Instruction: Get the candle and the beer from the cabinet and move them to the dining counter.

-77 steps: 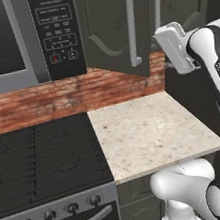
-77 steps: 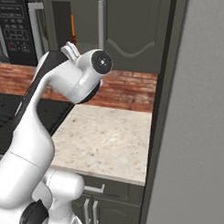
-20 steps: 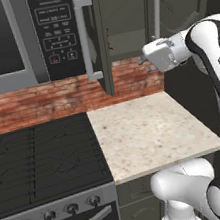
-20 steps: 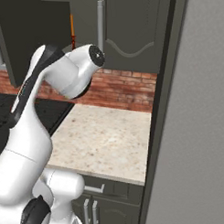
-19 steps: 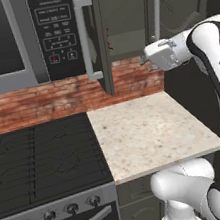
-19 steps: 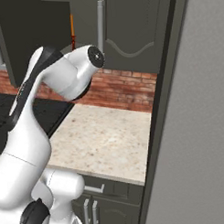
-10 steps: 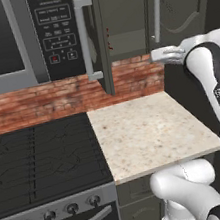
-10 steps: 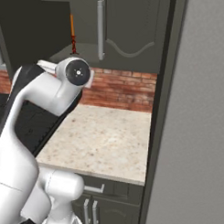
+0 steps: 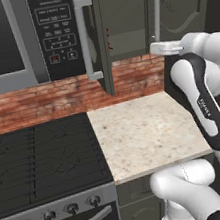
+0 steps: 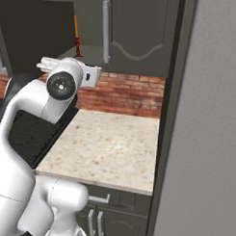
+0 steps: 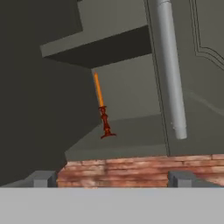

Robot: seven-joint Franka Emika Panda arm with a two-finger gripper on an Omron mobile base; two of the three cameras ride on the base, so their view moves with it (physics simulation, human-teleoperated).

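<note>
The gripper point(image 11: 111, 178) is nearest in the hand view, its two grey fingertips point(image 11: 41, 178) spread wide apart with nothing between them. It is raised in front of the cabinet point(image 10: 137, 34), just below the level of the cabinet floor, and touches nothing. In the left base view the hand point(image 9: 166, 47) sits beside the long pale handle point(image 9: 155, 10) of the closed right door.

Below it lies the small beige counter slab point(image 9: 140, 129), next to the black stove point(image 9: 39, 162), with a red brick wall point(image 9: 44, 100) behind both. A microwave point(image 9: 18, 36) hangs over the stove.

The left cabinet door point(image 9: 96, 33) stands swung open, edge-on to the left base camera. Inside, on the lowest shelf, the candle point(image 11: 103, 107) stands on its dark red flared holder. Its long axis runs bottom to top, orange stick pointing up; it looks slightly tilted in the hand view, which may be the camera's roll. In the right base view the candle point(image 10: 75, 34) appears upright near the left side of the opening, just left of the closed door's handle. Whether a bottle is in there cannot be told.
</note>
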